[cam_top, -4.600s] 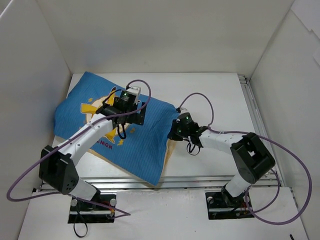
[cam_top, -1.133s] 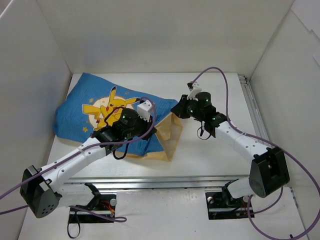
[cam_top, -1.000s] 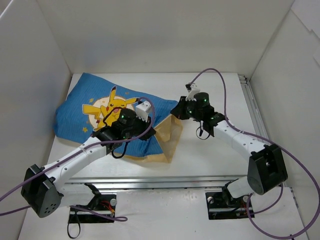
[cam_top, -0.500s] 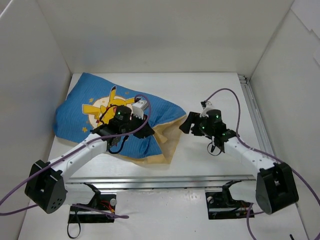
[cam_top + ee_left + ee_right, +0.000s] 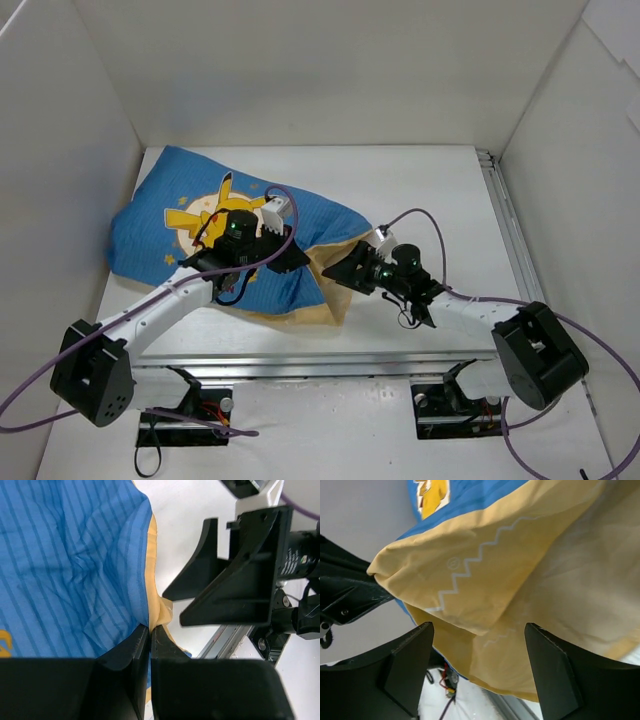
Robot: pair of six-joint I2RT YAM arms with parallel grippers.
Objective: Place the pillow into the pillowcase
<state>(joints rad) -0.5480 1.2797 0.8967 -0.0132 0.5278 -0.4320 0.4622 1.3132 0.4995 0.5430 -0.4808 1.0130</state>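
Swinging my R gripper [image 5: 348, 274] back toward pillowcase [image 5: 150, 230] mouth, jaws wide, empty; L gripper [image 5: 283, 257] pinching hem; mouth lying just left of R.

The right end effector [image 5: 352, 274] swings back in, low, fingers spread, now at the yellow mouth of the pillowcase [image 5: 165, 195].

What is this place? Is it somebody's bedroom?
Probably not a bedroom; more likely a robot test booth. Plain white walls box in a white table. The left arm and right arm are bolted at its near edge. The only bedding is a Pikachu pillowcase.
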